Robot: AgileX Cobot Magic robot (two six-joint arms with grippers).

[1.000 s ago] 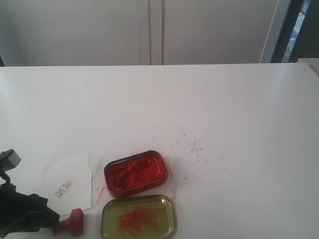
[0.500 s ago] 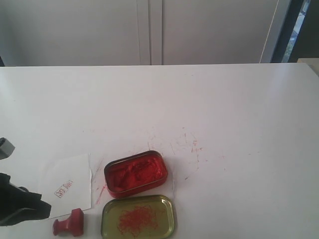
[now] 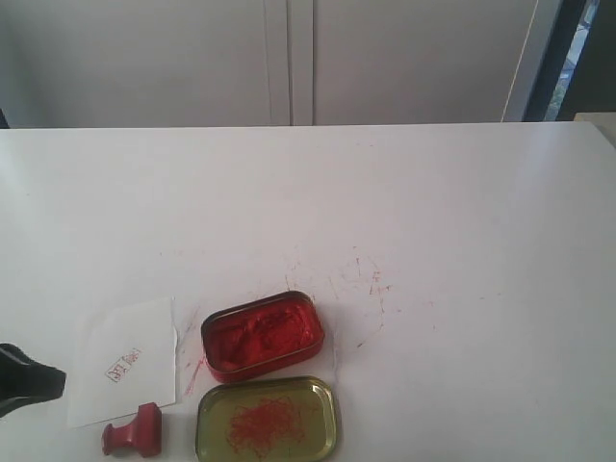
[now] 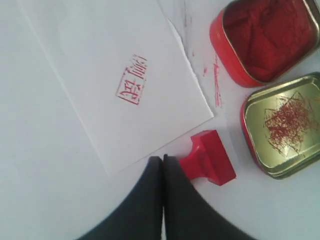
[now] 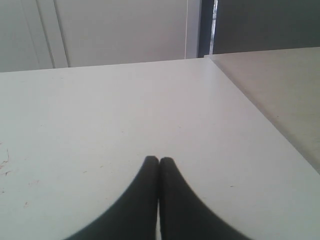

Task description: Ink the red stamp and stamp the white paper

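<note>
A broad white tabletop [image 3: 404,192] holds a thin white paper [image 3: 144,337] bearing a red print, a rounded red ink tin [image 3: 265,369] and a shallow gold tray [image 3: 334,416]. The small blocky red stamp [image 3: 132,435] lies on its side between the paper's corner and the tray. Its handle points towards the nearer left gripper [image 4: 162,161], which is pressed together and empty. The right gripper [image 5: 159,162], also pressed together, is well apart.

The white paper [image 3: 125,361] and gold tray [image 3: 268,419] flank the red stamp [image 3: 135,433]; the tabletop [image 3: 433,212] beyond lies open.
</note>
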